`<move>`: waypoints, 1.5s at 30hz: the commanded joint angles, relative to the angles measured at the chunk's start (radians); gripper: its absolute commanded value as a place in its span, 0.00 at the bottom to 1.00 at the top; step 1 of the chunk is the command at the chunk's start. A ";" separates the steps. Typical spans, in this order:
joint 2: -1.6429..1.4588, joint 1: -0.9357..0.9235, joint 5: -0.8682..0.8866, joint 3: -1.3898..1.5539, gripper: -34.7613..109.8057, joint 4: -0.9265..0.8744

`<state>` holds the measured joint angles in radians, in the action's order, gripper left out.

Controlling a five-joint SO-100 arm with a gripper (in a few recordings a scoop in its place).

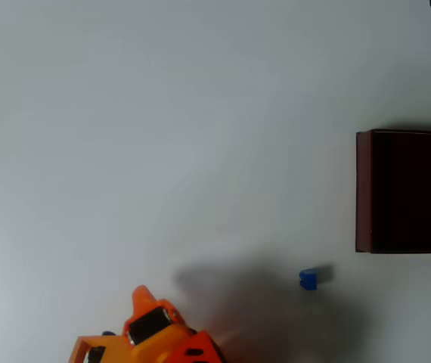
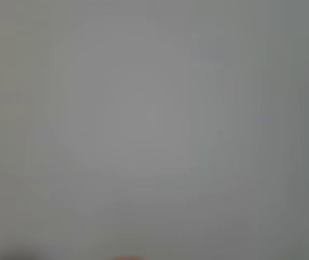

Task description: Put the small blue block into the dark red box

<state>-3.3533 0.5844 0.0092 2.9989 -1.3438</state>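
Clearly the gripper [image 1: 141,293], jaw state unreadable, needed to centre over the block [image 1: 308,279], well short of the box [image 1: 406,191].

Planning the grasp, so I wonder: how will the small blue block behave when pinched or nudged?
The small blue block looks rigid and blocky, so it probably slides rather than rolls. Being tiny beside the dark red box, it is likely light and easily knocked away on the smooth table. The gripper seems wider, so a pinch may skew it.

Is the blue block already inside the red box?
No, in the overhead view the block lies on the table, apart from the box.
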 commanded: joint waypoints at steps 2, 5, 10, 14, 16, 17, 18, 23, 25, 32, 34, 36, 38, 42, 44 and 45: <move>-0.014 -0.009 0.009 0.008 0.24 -0.008; -0.014 -0.009 0.009 0.008 0.24 -0.008; -0.014 -0.009 0.009 0.008 0.24 -0.008; -0.014 -0.009 0.011 0.008 0.24 -0.008; -0.014 -0.011 0.032 0.008 0.25 -0.008; -0.014 -0.009 0.058 0.008 0.26 -0.008; -0.014 -0.009 0.089 0.008 0.27 -0.006; -0.009 -0.037 0.345 -0.002 0.33 0.046; -0.008 -0.075 0.420 -0.038 0.35 0.032; 0.140 -0.314 0.543 -0.183 0.39 -0.058; 0.224 -0.414 0.552 -0.259 0.39 -0.075; 0.316 -0.532 0.575 -0.337 0.40 -0.112; 0.373 -0.644 0.592 -0.397 0.41 -0.137; 0.492 -0.836 0.609 -0.523 0.42 -0.186; 0.601 -0.900 0.638 -0.598 0.42 -0.204; 0.650 -0.927 0.660 -0.630 0.42 -0.210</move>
<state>-2.8072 -0.2516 0.6259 2.4774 -1.5232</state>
